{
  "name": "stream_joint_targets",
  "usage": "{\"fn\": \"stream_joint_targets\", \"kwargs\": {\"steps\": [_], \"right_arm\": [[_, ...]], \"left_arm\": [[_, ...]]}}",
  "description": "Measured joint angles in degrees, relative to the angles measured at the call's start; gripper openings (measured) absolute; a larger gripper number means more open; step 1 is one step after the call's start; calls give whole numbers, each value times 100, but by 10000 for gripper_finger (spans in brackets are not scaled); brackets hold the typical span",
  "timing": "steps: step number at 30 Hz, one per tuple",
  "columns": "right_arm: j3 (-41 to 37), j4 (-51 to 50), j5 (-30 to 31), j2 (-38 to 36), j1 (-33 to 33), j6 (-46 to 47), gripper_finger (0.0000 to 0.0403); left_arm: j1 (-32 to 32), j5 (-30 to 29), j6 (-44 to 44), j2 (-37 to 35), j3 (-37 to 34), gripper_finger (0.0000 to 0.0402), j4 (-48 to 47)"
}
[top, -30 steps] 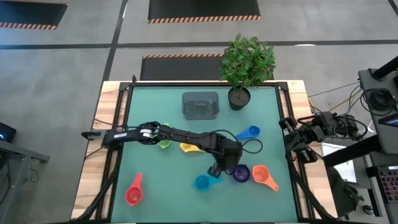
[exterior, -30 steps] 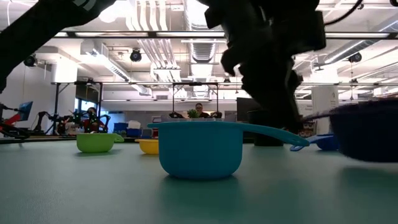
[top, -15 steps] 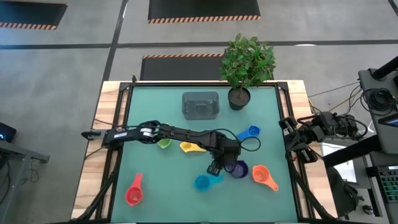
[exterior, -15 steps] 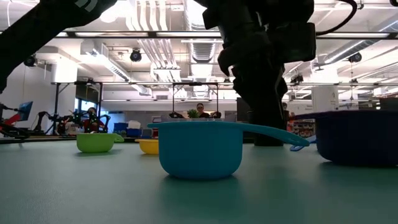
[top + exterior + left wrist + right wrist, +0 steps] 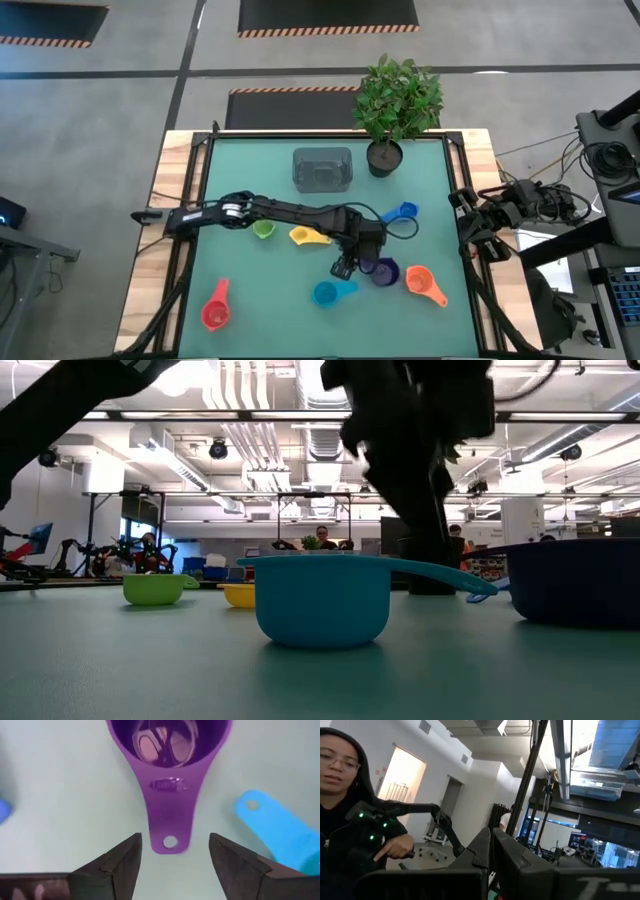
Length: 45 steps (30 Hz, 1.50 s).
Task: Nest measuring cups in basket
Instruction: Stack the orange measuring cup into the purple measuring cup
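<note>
My left gripper (image 5: pixel 349 264) (image 5: pixel 174 854) is open just above the table, one finger on each side of the free end of the purple cup's handle (image 5: pixel 170 841), touching nothing. The purple cup (image 5: pixel 383 270) (image 5: pixel 575 580) sits upright on its base. A blue cup (image 5: pixel 327 293) (image 5: pixel 320 600) stands close by, its handle (image 5: pixel 270 832) pointing at the gripper. The orange cup (image 5: pixel 425 284), second blue cup (image 5: pixel 400 213), yellow cup (image 5: pixel 305 237), green cup (image 5: pixel 263 230) and red cup (image 5: pixel 215 311) lie scattered. The grey basket (image 5: pixel 322 168) stands near the far edge. My right gripper (image 5: pixel 490 847) is shut, at the table's right edge.
A leafy plant in a dark pot (image 5: pixel 384 156) stands right of the basket at the far edge. A black cable (image 5: pixel 405 236) loops over the mat beside the left wrist. A person (image 5: pixel 350 815) sits beyond the table in the right wrist view.
My left gripper has stayed by the purple cup's handle and risen slightly. The purple cup, blurred and in motion a second ago, has shifted a little toward the far edge and now rests still on its base.
</note>
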Motion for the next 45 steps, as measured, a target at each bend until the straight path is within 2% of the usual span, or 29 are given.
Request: {"fn": "stream_joint_targets", "kwargs": {"steps": [3, 7, 10, 17, 26, 36, 40, 45], "right_arm": [[1, 2, 80, 2, 1, 10, 9], [3, -69, 695, 44, 0, 130, 9], [9, -122, 915, 160, 1, 107, 9], [199, -120, 953, 619, 1, 257, 9], [392, -124, 942, 1302, 1, 197, 9], [433, -125, 892, 1419, 3, 245, 9], [433, -128, 892, 1422, 3, 244, 9], [432, -120, 892, 1419, 3, 229, 9]], "left_arm": [[-45, -66, -45, -237, 0, 206, 1], [-277, -516, -55, -458, 0, 194, 149], [-484, -583, -53, -538, 0, 184, 305], [-858, -590, 11, -548, 0, 160, 362], [-926, -593, -274, -588, 0, 125, 5], [-1029, -565, -390, -720, -50, 93, -558], [-1032, -544, -473, -1229, -705, 82, -258], [-1032, -604, -694, -2348, -2412, 75, 1509]]}}
